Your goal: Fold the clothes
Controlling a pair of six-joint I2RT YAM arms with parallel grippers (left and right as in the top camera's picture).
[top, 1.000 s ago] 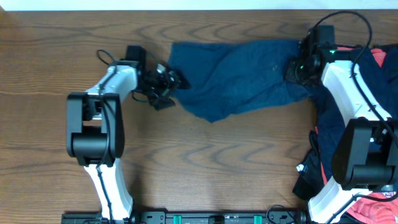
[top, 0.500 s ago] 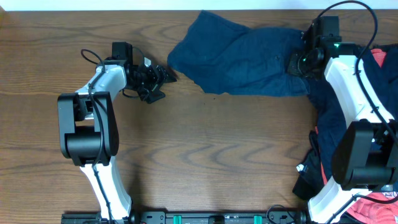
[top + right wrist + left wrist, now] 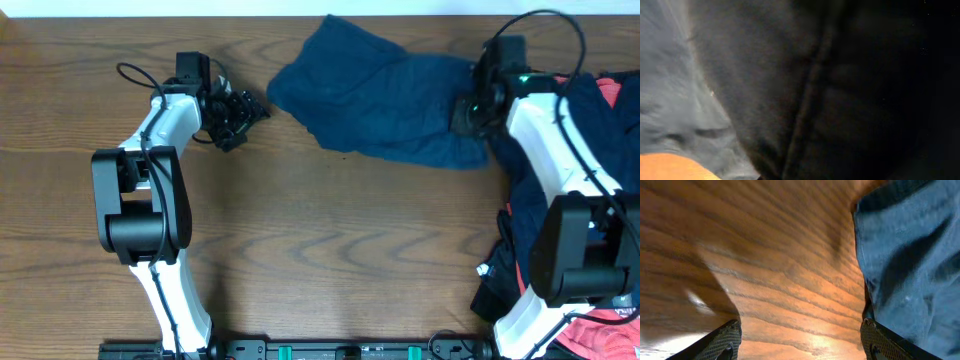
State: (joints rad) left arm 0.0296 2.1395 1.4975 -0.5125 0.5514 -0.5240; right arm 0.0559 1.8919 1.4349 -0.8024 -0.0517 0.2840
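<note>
The navy blue garment [image 3: 380, 100] lies bunched at the back of the table, its left edge folded over. My right gripper [image 3: 468, 112] is pressed into its right end. The right wrist view is filled with dark cloth [image 3: 805, 85] and the fingers are hidden. My left gripper [image 3: 243, 120] is open and empty, a short gap left of the garment. In the left wrist view its fingers [image 3: 725, 340] stand wide apart over bare wood, with the navy cloth [image 3: 910, 255] at the right. Coral-red cloth [image 3: 615, 92] shows at the right edge.
A heap of dark and coral-red clothes [image 3: 510, 265] hangs over the table's right side under the right arm. The wooden table [image 3: 330, 230] runs across the front and left. The back edge of the table lies just behind the navy garment.
My left gripper stayed open and drew back to the left. The garment bunched toward the back. My right gripper shifted slightly left with the cloth.
</note>
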